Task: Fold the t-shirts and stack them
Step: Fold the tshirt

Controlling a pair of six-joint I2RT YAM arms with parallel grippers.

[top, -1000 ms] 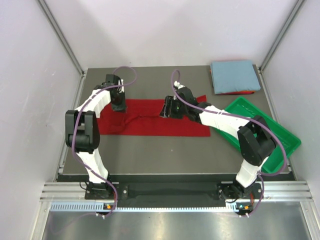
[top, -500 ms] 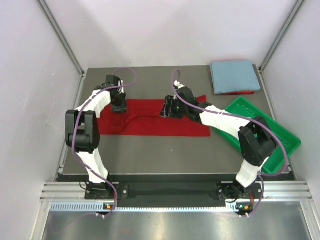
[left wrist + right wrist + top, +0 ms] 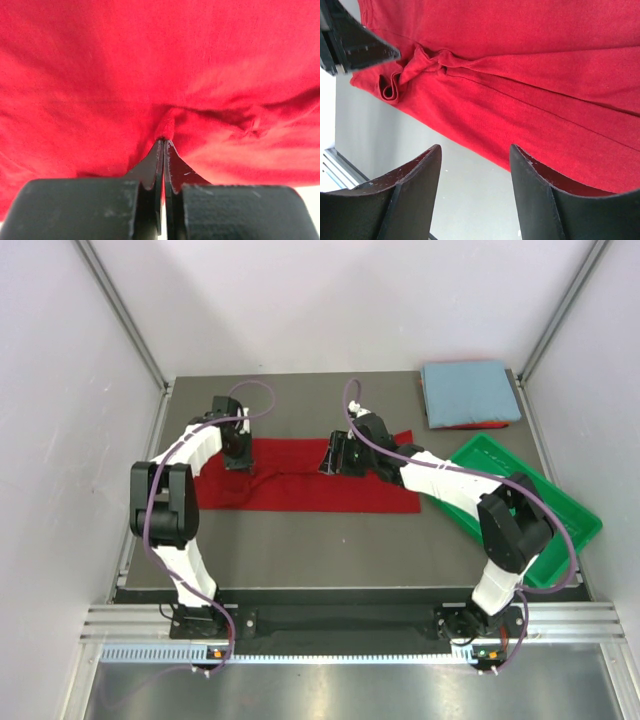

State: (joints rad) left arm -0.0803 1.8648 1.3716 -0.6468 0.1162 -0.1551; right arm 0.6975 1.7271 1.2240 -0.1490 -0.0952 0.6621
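While the left gripper [image 3: 163, 145] pinches a ridge of the red t-shirt [image 3: 310, 485] at its fingertips, the right gripper [image 3: 475, 165] hangs wide open above the cloth's middle. Folding appears underway; next, the right likely must grasp too.

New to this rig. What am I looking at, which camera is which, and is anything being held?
Two white robot arms are bolted at the near edge of a grey table. The overhead view looks down from behind them; the other two pictures come from cameras on each wrist.

A red t-shirt lies spread on the table. At the far right corner sits a folded light blue t-shirt on top of something red, and a green tray lies near the right edge.

The left gripper is shut, pinching a fold of the red shirt. The right gripper is open above the shirt's middle, holding nothing; the left gripper shows in the corner of its view.
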